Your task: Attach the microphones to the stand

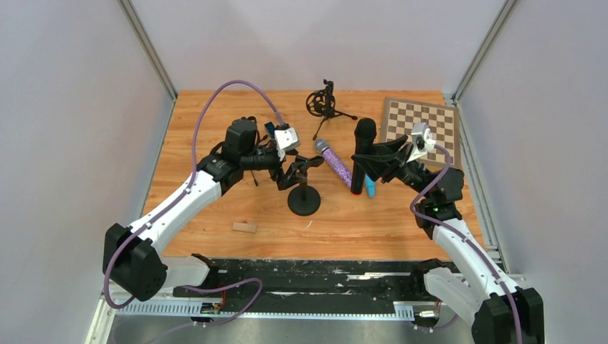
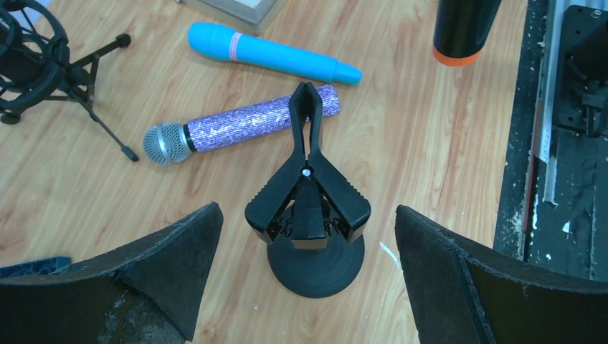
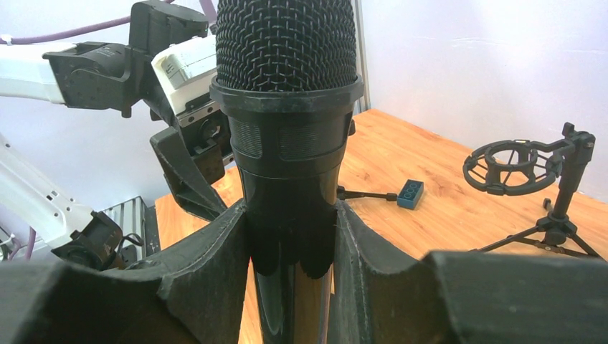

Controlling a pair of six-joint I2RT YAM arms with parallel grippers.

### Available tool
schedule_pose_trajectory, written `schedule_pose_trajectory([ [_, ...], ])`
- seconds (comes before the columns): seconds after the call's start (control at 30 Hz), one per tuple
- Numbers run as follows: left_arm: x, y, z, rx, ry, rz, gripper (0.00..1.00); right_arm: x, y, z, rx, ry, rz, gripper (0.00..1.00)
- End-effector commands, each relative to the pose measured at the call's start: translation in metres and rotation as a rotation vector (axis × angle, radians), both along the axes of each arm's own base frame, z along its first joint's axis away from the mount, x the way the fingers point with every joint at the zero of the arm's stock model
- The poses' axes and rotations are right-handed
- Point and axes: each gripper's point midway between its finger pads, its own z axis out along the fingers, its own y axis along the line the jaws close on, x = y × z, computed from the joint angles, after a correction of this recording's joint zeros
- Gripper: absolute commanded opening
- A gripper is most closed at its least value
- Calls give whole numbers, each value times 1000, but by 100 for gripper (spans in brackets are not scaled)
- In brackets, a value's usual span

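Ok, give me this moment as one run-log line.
right gripper: shut on black microphone, head up | left gripper: open over clip stand | purple microphone, blue microphone: on table

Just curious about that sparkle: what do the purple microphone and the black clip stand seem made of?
Purple microphone: body apparently wrapped in glittery rhinestone-like sheet; head looks like silver wire mesh. Clip stand: probably matte black plastic, dull and moulded-looking.
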Motion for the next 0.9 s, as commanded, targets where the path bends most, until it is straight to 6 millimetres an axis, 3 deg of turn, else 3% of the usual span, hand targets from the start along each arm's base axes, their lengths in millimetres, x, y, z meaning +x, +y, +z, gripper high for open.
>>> schedule_pose_trajectory([
  [0.0, 11, -1, 18, -41, -47, 44, 98, -9, -3, 22, 22, -99, -13, 0],
  [0.47, 22, -7, 21, -63, 9, 96, 89, -6, -5, 16, 10, -87, -35, 0],
  [0.87, 15, -11, 20, -44, -46, 89, 88, -4, -5, 13, 11, -66, -37, 0],
])
